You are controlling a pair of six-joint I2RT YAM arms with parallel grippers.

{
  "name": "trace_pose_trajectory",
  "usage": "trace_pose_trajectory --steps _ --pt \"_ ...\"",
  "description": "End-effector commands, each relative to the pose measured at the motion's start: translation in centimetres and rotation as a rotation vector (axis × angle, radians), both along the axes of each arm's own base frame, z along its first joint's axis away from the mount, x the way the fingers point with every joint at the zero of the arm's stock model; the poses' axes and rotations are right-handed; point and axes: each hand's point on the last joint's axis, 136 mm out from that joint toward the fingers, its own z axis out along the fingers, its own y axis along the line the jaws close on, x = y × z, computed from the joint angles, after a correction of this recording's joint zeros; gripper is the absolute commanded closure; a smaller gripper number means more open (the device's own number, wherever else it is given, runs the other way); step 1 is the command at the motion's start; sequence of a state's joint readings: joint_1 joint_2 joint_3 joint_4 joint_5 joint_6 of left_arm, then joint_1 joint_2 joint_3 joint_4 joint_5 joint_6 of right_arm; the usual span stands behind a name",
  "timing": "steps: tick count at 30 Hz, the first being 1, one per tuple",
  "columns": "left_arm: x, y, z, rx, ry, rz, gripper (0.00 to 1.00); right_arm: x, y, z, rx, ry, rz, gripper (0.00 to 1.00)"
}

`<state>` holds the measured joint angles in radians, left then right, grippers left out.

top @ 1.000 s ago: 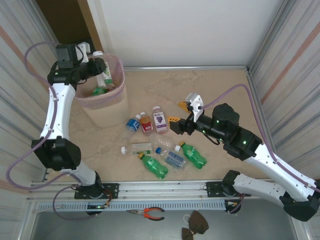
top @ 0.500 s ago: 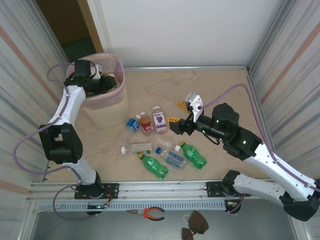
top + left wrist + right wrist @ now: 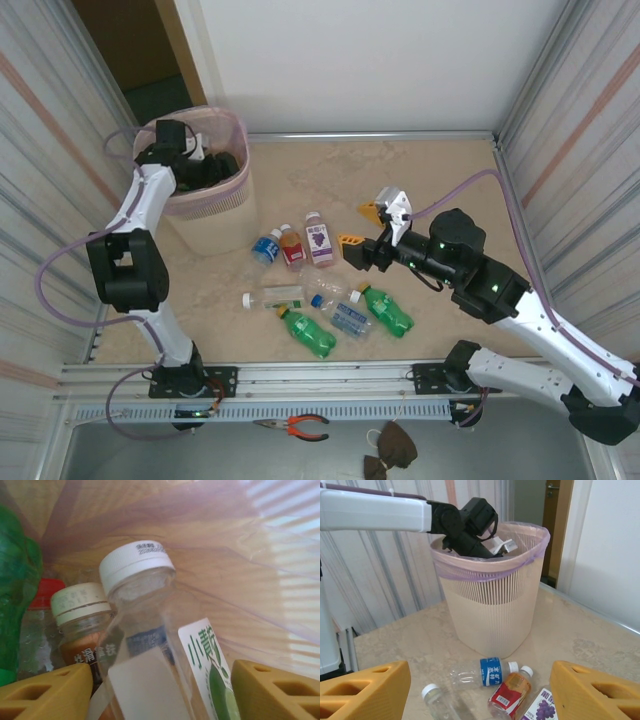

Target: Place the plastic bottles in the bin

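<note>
Beige marbled desk (image 3: 440,180), walled by pale panels, carries the bin (image 3: 212,222) at ten o'clock in the overhead view. Inside it the left end effector (image 3: 160,692) has its fingers (image 3: 45,692) spread wide either side of a white-capped bottle (image 3: 137,567), with no clear pinch on it. Around that sit a cream-capped bottle (image 3: 80,605), a red-capped bottle (image 3: 45,587) and a green bottle (image 3: 15,580). So at least four are in, and more may lie hidden.

Eight are left near the desk's middle, so the job looks only partway done. A blue-label bottle (image 3: 267,246), a red-label bottle (image 3: 291,248) and a purple-label bottle (image 3: 319,238) form a row. At six o'clock from them, three clear bottles (image 3: 272,297) and two flat green bottles (image 3: 307,332) lie down. The right end effector (image 3: 358,226) hovers at three o'clock of the row, open wide and holding nothing.
</note>
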<state>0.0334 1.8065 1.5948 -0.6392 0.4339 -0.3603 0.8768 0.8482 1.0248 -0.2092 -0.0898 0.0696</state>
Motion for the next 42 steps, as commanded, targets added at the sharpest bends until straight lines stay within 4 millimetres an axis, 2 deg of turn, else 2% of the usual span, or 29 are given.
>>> trace_pose_trajectory --steps 1,6,10,13,18,23,27,28,31,38,42 --pt "-0.2 1.2 3.6 0.042 -0.062 0.018 0.22 -0.2 -0.5 1.5 0.033 -0.018 -0.018 0.27" --pt "-0.8 1.2 8.1 0.052 -0.155 0.01 0.18 0.1 -0.8 1.3 0.025 -0.014 -0.041 0.26" --pt "-1.7 1.1 10.8 0.055 -0.215 0.007 0.17 0.7 -1.2 1.0 0.009 0.007 -0.084 0.26" --pt "-2.7 0.8 12.3 0.045 -0.251 -0.007 0.18 1.6 -1.6 -0.1 -0.032 0.044 -0.14 0.25" --pt "-4.9 0.0 14.1 0.032 -0.311 -0.047 0.19 2.5 -2.2 -3.2 -0.139 0.146 -0.208 0.25" --pt "-7.6 -0.2 14.9 0.059 -0.372 -0.083 0.19 2.4 -3.1 -7.9 -0.304 0.283 -0.233 0.24" --pt "-9.6 -0.2 14.9 0.096 -0.399 -0.108 0.18 1.8 -4.3 -11.2 -0.4 0.395 -0.244 0.24" --pt "-10.1 -0.3 14.8 0.103 -0.408 -0.121 0.18 1.9 -4.4 -12.7 -0.438 0.445 -0.253 0.24" --pt "-11.2 -0.8 14.0 0.112 -0.43 -0.172 0.18 1.7 -5.1 -15.2 -0.481 0.55 -0.264 0.26" --pt "-12.4 -1.2 10.7 0.15 -0.465 -0.253 0.17 2.3 -6.3 -20.4 -0.606 0.794 -0.345 0.36" --pt "-12.4 -1.0 8.8 0.175 -0.472 -0.268 0.18 2.2 -6.1 -23.2 -0.727 0.919 -0.342 0.42"
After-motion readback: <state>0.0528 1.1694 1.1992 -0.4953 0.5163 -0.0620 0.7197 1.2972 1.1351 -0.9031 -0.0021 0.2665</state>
